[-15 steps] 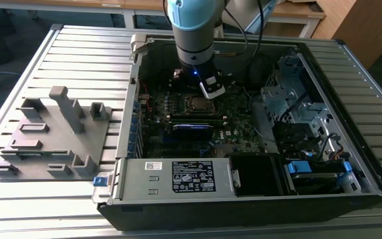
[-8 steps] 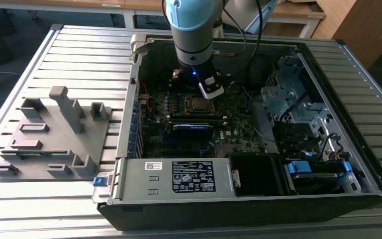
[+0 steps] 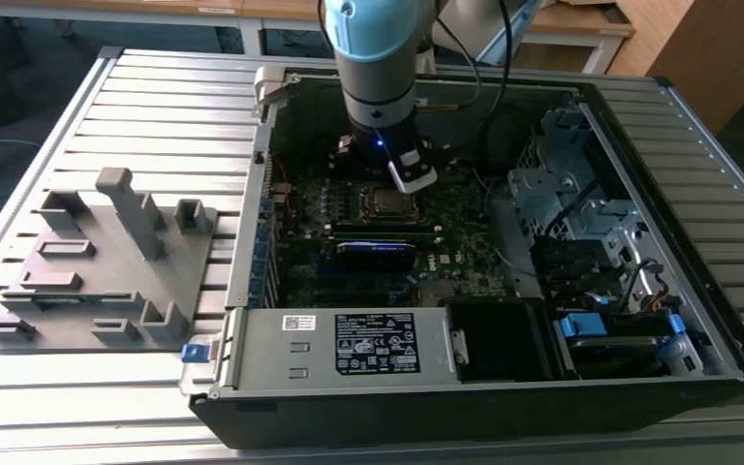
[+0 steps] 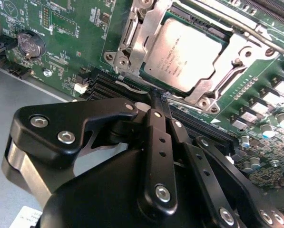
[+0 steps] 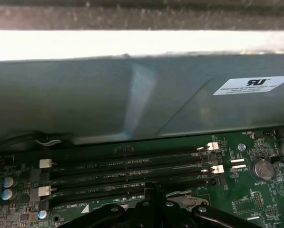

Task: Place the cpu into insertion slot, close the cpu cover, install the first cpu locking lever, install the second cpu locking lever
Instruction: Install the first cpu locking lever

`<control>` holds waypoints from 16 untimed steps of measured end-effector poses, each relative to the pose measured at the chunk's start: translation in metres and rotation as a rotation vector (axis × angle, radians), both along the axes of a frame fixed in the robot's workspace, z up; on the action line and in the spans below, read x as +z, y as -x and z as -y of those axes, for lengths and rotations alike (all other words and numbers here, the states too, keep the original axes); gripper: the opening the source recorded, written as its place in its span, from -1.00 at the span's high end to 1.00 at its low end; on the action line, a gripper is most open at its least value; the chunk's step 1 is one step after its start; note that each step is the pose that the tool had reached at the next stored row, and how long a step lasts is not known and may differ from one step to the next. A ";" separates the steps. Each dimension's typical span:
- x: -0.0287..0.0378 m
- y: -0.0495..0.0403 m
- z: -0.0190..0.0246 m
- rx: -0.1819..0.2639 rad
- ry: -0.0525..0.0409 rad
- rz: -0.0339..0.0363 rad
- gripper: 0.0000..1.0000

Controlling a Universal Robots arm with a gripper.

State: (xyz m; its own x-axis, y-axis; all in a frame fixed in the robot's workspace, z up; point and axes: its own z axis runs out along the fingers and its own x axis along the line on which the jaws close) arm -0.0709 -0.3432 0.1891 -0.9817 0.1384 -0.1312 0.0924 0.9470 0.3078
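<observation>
A black, multi-link claw [image 4: 156,97] on a pale blue and grey robot arm [image 3: 375,58] reaches down into an open black desktop computer case [image 3: 476,412] that lies on its side on a slatted grey metal table [image 3: 152,92]. In the second wrist view its two fingers are pressed together to a single narrow tip with nothing visible between them. The tip sits right at the edge of the socket assembly, between it and the long black memory slots [image 5: 132,166]; whether it touches the metal there cannot be told. The cpu [image 4: 182,54], a small flat square chip with a dull silvery-grey top, lies seated in the insertion slot [image 4: 203,26], of which a dark strip shows along one side of the chip. The cpu cover [image 4: 234,50], a thin silvery metal frame with a square window, lies down around the chip so that the chip's top shows through the window. All this sits on the green circuit board [image 4: 75,28], which also carries a round silver coin battery [image 4: 28,45]. Beyond the memory slots rises the case's grey metal wall [image 5: 108,95] with a white label [image 5: 253,84]. On the table, to the exterior view's left of the case, rests a grey moulded fixture plate [image 3: 101,262] with upright posts.
</observation>
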 end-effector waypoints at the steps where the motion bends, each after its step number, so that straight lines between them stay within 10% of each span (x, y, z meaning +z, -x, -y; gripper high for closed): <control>1: -0.0001 -0.0001 -0.0008 0.000 -0.0002 0.0000 0.80; 16: 0.0002 -0.0072 -0.0017 -0.006 0.0111 -0.0007 0.80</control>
